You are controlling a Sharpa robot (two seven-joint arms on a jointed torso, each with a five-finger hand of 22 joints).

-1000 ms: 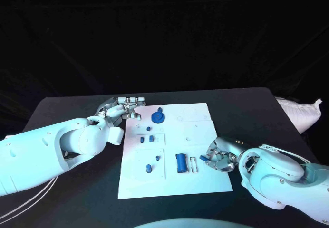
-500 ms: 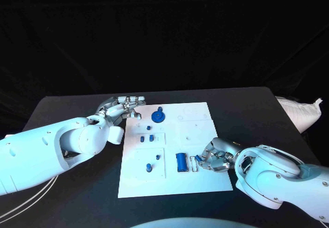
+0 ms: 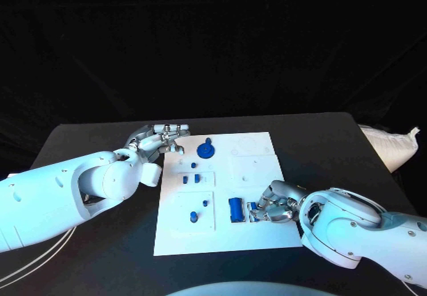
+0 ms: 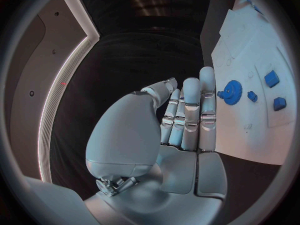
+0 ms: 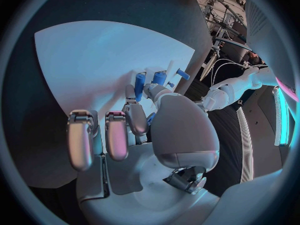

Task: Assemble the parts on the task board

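On the white task board (image 3: 227, 185), seen from the head camera, a blue block (image 3: 235, 210) lies with its long axis running toward and away from the robot, just left of the right hand (image 3: 271, 206), the nearer hand. Its fingertips reach toward the block (contact unclear). The left hand (image 3: 158, 142) hovers at the board's far left corner beside a blue gear (image 3: 205, 150). From the left wrist, the left hand's fingers (image 4: 190, 110) lie straight, pressed together, holding nothing. From the right wrist, the right hand's fingers (image 5: 134, 117) curl near blue pieces (image 5: 150, 79).

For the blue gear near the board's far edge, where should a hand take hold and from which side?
Probably from above, pinching the raised hub or knob at the middle of the blue gear. It lies flat on the task board, so its toothed rim offers little to get under. The left hand hovers beside it at the board's edge and looks the nearer one for this.
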